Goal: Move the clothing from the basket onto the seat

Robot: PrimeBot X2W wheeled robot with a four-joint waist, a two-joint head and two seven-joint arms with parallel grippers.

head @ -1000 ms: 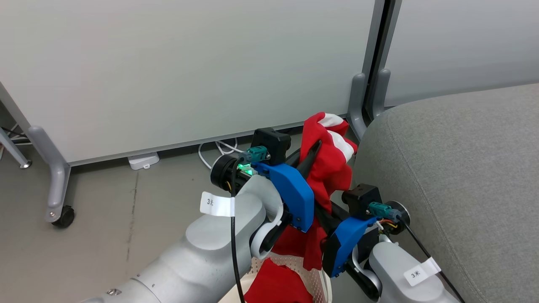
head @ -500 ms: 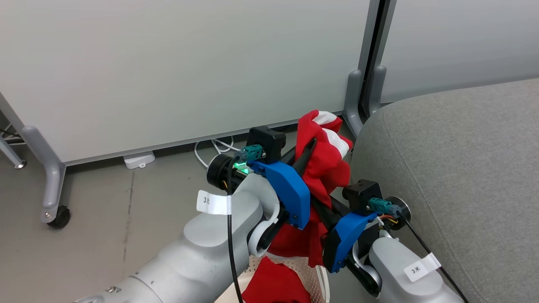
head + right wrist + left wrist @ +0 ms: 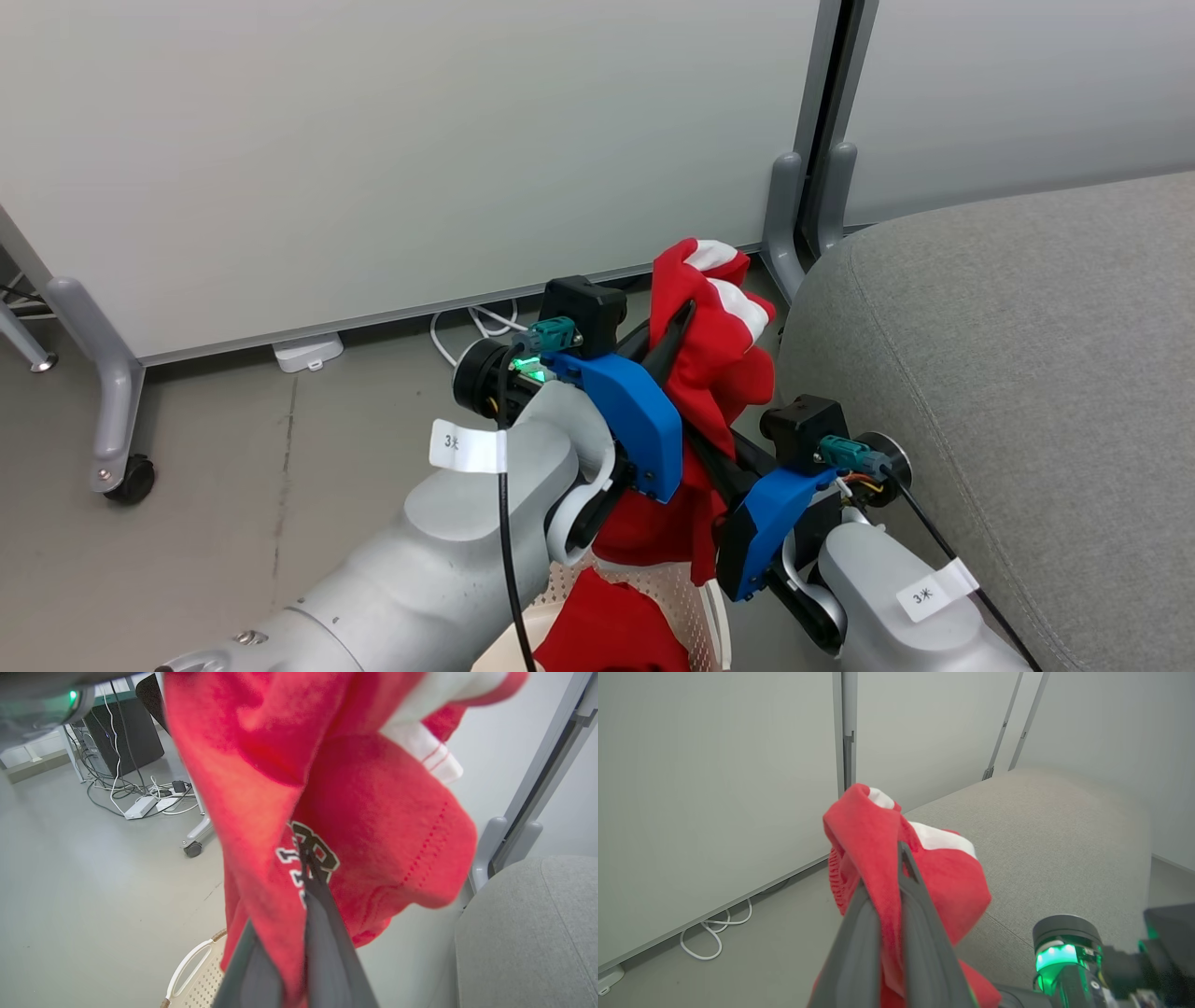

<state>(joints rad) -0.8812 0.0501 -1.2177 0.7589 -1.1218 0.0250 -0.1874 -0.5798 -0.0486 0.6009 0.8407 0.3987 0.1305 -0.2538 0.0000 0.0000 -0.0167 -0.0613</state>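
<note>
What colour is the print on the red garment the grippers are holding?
The print is black with a white outline, clearest in the right wrist view.

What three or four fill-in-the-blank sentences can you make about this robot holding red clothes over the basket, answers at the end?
1. The left gripper and the right gripper are both shut on the held garment, mostly ____ in colour.
2. The second garment lies in the ____.
3. The grey seat is on the robot's ____ side.
4. The white cable lies on the ____.
Missing words: red, basket, right, floor.
</note>
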